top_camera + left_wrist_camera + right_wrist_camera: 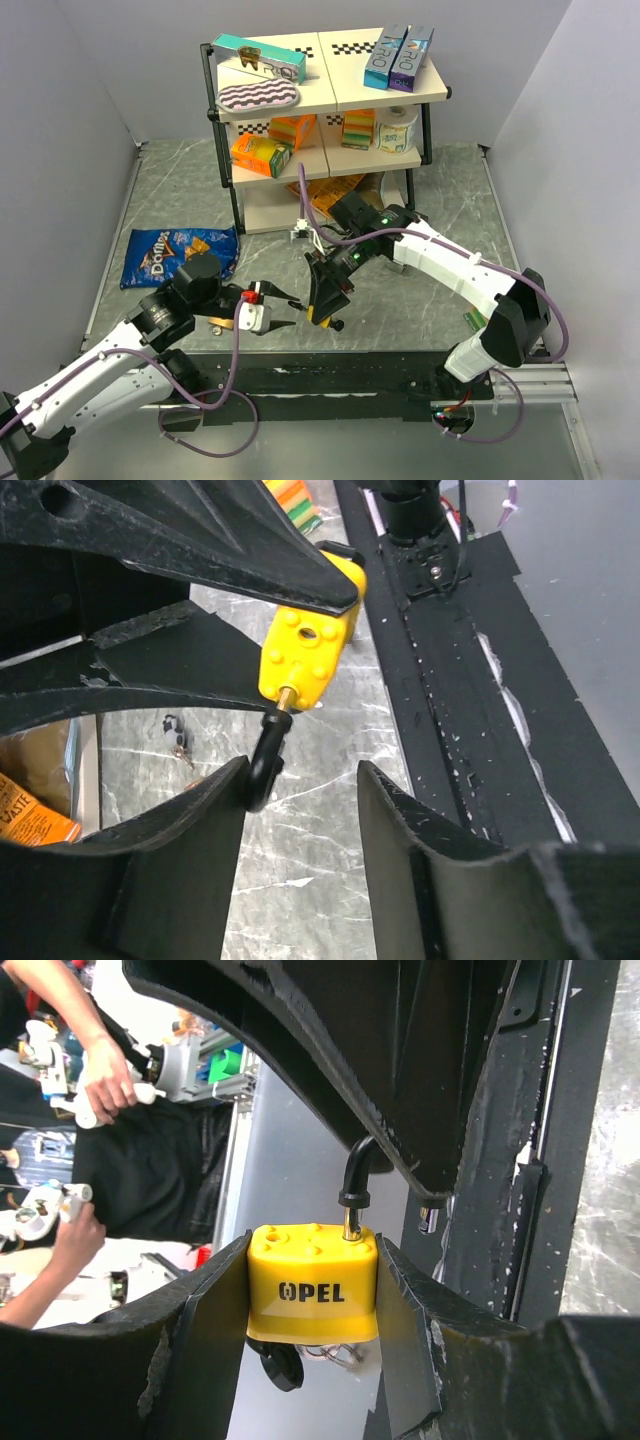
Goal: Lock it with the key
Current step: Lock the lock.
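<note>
Above the desk (pixel 180 200), midway along its near edge, the right hand (pixel 312 1250) is clamping the padlock (pixel 312 1290) by its sides. The left hand (pixel 300 780), half open and holding nothing, is bracketing the shackle (pixel 268 765). Risk: an off-centre squeeze twisting the padlock loose. Only the right wrist view is showing the key (pixel 280 1365), under the body; both wrist views are showing the shackle just beside one finger.

yellow opel padlock (pixel 312 1295) in right tool (pixel 312 1260), shackle (pixel 355 1172) open, key (pixel 283 1365) in base
</note>
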Robot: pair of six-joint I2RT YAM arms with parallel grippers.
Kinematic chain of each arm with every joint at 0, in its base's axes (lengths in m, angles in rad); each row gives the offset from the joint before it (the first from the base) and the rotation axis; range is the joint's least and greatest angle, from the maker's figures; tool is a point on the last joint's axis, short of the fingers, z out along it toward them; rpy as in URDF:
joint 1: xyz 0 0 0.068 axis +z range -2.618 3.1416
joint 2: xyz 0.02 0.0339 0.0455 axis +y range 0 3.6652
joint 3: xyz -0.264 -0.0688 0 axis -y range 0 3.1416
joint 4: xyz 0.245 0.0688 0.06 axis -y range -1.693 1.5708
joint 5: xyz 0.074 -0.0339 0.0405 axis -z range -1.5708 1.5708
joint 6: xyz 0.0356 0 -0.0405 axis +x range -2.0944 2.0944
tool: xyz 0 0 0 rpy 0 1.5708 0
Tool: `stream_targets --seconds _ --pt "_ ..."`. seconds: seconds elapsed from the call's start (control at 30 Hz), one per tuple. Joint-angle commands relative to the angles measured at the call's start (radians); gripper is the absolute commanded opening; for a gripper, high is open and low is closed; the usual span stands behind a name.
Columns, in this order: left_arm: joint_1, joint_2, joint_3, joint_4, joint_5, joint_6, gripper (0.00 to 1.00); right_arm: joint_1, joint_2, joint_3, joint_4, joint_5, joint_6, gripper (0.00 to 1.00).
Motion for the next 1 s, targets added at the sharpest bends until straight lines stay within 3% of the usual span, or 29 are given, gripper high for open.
stream_targets --seconds 0.0,0.2,0.63,0.83,0.87,0.93,0.97 --pt "-0.02 0.01 0.042 0.047 -0.025 0.032 0.48 0.015 0.006 0.047 0.006 -0.088 0.013 0.0" --pt "-0.032 0.025 0.057 0.028 -0.015 0.041 0.35 0.023 0.019 0.048 -0.014 -0.091 0.005 0.0" --pt "-0.04 0.028 0.074 -0.067 -0.001 0.092 0.24 0.026 0.037 0.064 -0.06 -0.102 -0.028 0.0" --pt "-0.04 0.011 0.07 -0.019 -0.016 0.046 0.04 0.027 0.041 0.068 -0.052 -0.088 -0.015 0.0" --pt "-0.04 0.015 0.074 -0.016 -0.016 0.035 0.01 0.026 0.042 0.071 -0.037 -0.077 -0.004 0.05" --pt "-0.04 0.027 0.094 -0.019 -0.021 0.009 0.01 0.023 0.037 0.08 -0.032 -0.05 0.005 0.34" --pt "-0.04 0.031 0.1 -0.033 -0.019 0.0 0.01 0.015 0.031 0.093 -0.025 -0.008 0.005 0.71"
